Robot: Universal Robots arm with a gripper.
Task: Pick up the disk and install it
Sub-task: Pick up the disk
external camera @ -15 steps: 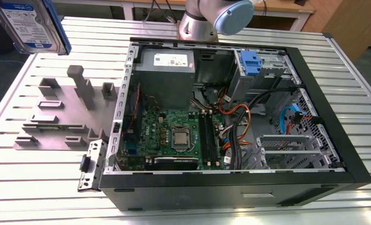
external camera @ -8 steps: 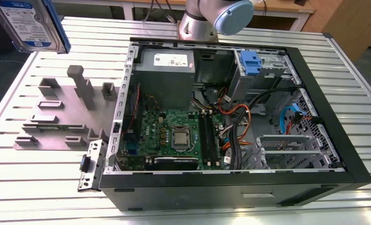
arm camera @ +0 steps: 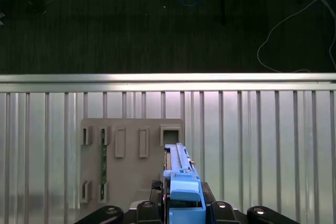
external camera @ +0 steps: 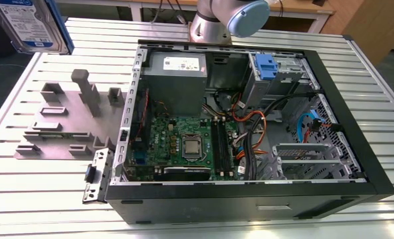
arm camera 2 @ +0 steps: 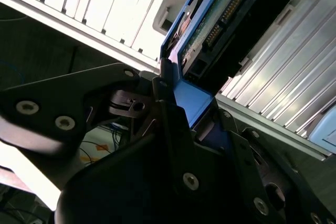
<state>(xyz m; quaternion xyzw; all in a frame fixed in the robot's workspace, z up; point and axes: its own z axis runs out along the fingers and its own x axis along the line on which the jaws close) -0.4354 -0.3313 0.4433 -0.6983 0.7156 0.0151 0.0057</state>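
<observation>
The disk (external camera: pixel 32 24) hangs high over the table's far corner at the exterior view's left, showing its white-and-blue label and blue carrier edge. In both wrist views my gripper (arm camera 2: pixel 190 109) (arm camera: pixel 184 207) is shut on the disk (arm camera 2: pixel 210 24) (arm camera: pixel 181 174), its black fingers (arm camera 2: pixel 168 103) clamping the blue carrier's end from both sides. The drive stands edge-on out of the jaws, with its connector row and circuit board side in sight in the second wrist view. Below it lies the slatted metal table (arm camera: pixel 252 145).
An open black computer case (external camera: pixel 356 124) lies on the table, with motherboard, cables and a blue bracket (external camera: pixel 266 67) in its drive bay. A grey fixture plate (external camera: pixel 64 124) (arm camera: pixel 131 166) with upright posts sits at its left. The arm's base (external camera: pixel 213 22) stands behind the case.
</observation>
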